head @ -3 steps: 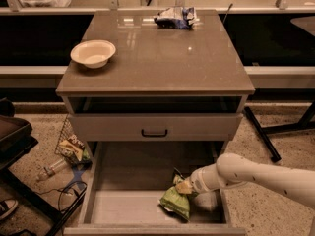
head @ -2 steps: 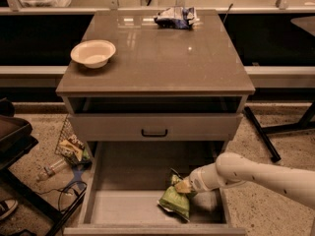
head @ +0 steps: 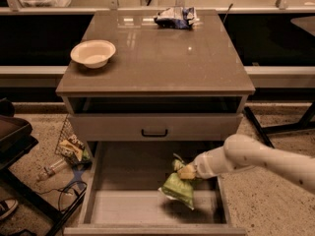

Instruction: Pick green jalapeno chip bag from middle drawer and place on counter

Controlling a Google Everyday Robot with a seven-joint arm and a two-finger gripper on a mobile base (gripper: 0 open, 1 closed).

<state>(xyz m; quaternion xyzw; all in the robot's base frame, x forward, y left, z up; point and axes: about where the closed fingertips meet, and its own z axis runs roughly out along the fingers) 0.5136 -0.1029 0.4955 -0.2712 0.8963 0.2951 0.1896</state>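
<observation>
The wrinkly, light-green green jalapeno chip bag [head: 178, 191] hangs tilted from the end effector [head: 188, 171] pinching its top, just above the open middle drawer [head: 128, 208] floor, right of centre, below the counter [head: 152, 58] front edge.

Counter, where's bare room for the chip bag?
The counter is bare across middle, front and right. Crowded by the white bowl at left and blue-and-white snack bag at back. The hand holds the green chip bag in the middle drawer.

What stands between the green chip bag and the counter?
The gripper is at the green jalapeno chip bag in the middle drawer. Only the upper drawer front and the counter edge rise on the way.
</observation>
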